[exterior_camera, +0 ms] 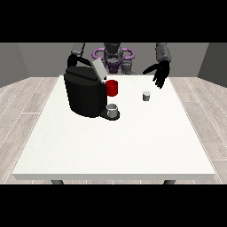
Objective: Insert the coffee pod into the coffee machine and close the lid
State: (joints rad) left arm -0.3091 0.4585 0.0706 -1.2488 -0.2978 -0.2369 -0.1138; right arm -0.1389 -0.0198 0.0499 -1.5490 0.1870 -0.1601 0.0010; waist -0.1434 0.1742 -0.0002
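Big white table (133,146) is filling the middle of the scene; black coffee machine (85,93) is sitting on its far-left part, lid (99,69) tilting up and open at the top; the machine's red pod holder is sticking out from the right of the machine body; a grey cup (113,111) is sitting on the machine's tray at its near-right corner; the coffee pod (146,95) is standing upright on the table, right of the red pod holder and well apart from the machine, nothing lying between pod and machine; hand at the view's right (160,74) is hanging over the table's far edge, beyond and slightly right of the pod, not touching it, fingers pointing down and spread fairly wide, holding nothing; arm above it is coming down from the robot's shoulder; hand at the view's left is hiding behind the machine's top, only its grey forearm (78,49) and part of the black hand showing, so cannot tell how its fingers are lying.
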